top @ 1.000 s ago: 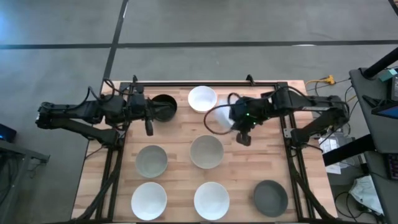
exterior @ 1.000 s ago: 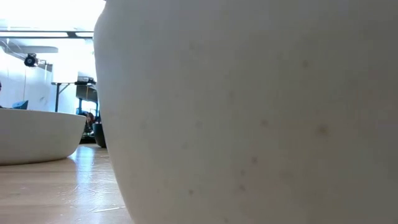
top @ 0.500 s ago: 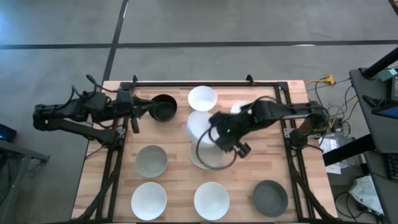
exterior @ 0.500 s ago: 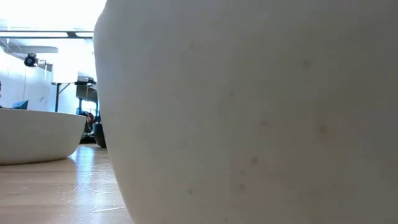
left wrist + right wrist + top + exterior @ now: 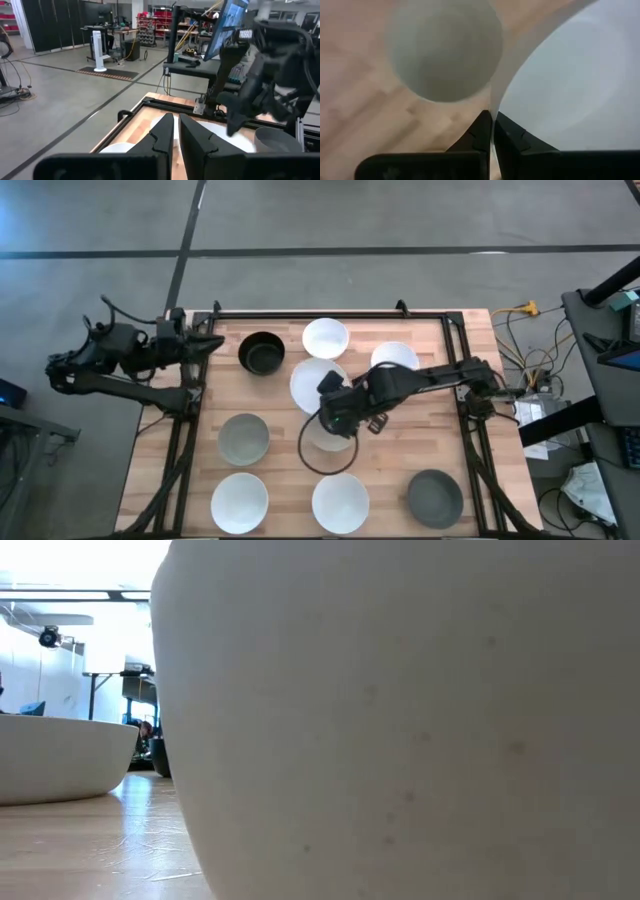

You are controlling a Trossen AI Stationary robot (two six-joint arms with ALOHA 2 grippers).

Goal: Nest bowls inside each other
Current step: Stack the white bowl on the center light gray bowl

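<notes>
Nine bowls show in the high view. My right gripper (image 5: 340, 412) (image 5: 493, 127) is shut on a white bowl (image 5: 316, 383) and holds it over the table's middle, above a pale grey-green bowl (image 5: 325, 440) (image 5: 445, 50). A black bowl (image 5: 261, 353) and two white bowls (image 5: 325, 338) (image 5: 396, 358) rest on their bases along the far side. A second grey-green bowl (image 5: 243, 438), two white bowls (image 5: 239, 500) (image 5: 340, 502) and a dark grey bowl (image 5: 435, 497) stand nearer. My left gripper (image 5: 207, 345) (image 5: 174, 132) is shut and empty at the far left corner. My right gripper pinches the white bowl's rim (image 5: 496, 102), one finger inside the bowl and one outside. The fingers come from above, slanting in from the table's right. The bowl is lifted clear and tilted, its opening turned up toward the far side.
In the low view a white bowl's wall (image 5: 400, 720) fills most of the picture, with another white bowl (image 5: 60, 755) beside it. A black frame rail (image 5: 330, 313) runs along the far edge. Bare wood (image 5: 420, 430) lies right of the middle.
My right gripper has carried the white bowl from the far right toward the table's middle and near side, until it hangs over the middle grey-green bowl. A white bowl on the far right has come into sight. My left arm has drawn back from the black bowl toward the left edge.
</notes>
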